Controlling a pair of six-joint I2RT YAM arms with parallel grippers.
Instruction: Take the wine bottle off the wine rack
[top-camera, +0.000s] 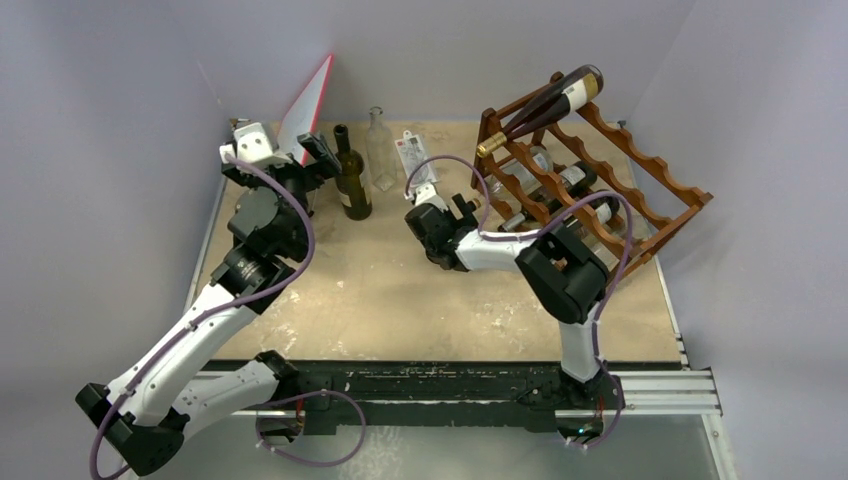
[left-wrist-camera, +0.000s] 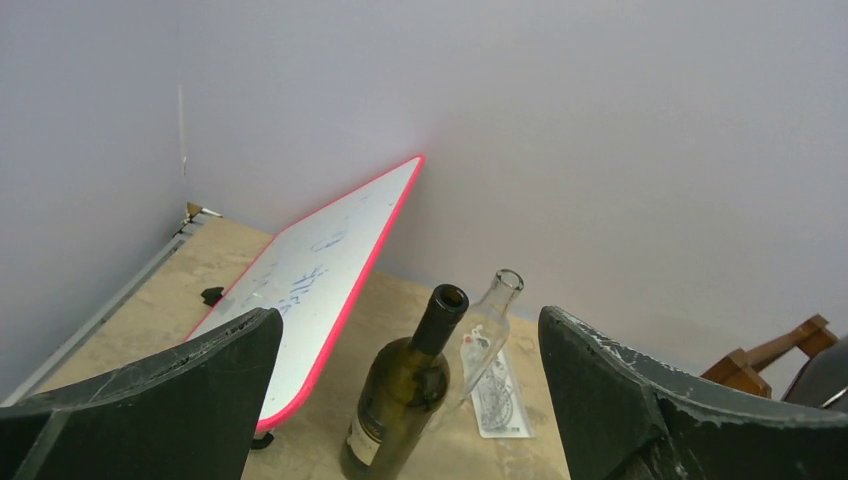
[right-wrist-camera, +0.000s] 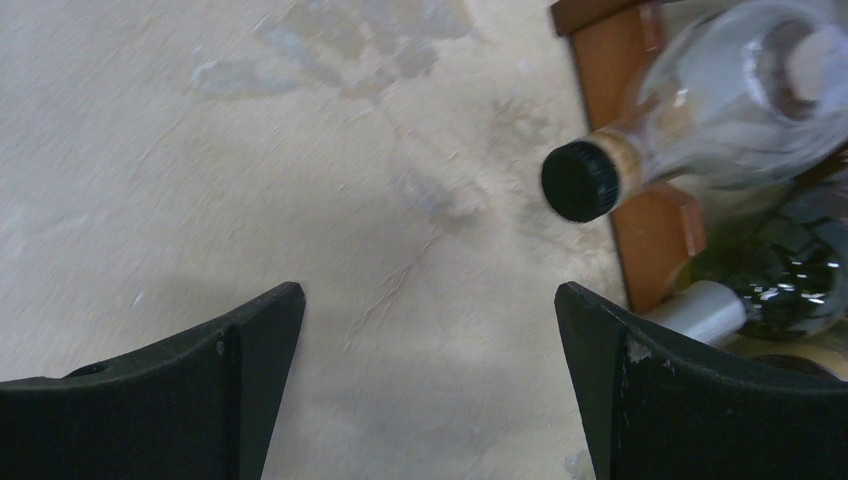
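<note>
Both of my grippers hold nothing.

Left gripper (left-wrist-camera: 410, 314): jaws wide apart, up in the far-left corner. It faces a green bottle (left-wrist-camera: 400, 400) and a clear bottle (left-wrist-camera: 490, 320), both uncorked and standing close together on the table (top-camera: 400, 290). A red-edged whiteboard (left-wrist-camera: 320, 270) leans on the wall to their left. A printed card (left-wrist-camera: 495, 400) lies flat by the clear bottle.

Right gripper (right-wrist-camera: 428, 292): jaws wide apart, low over bare tabletop just off the left end of the wine rack (top-camera: 655, 185), not touching it. In the wrist view a black-capped bottle (right-wrist-camera: 640, 150) pokes its neck out of the rack, ahead of my right finger.

The wine bottle (top-camera: 545, 105) lies tilted across the rack's top rails, gold-foil neck lower and pointing towards the left end, well above my right gripper. More bottles lie in the lower tiers. My right arm blocks part of them, so I can't count them reliably.
</note>
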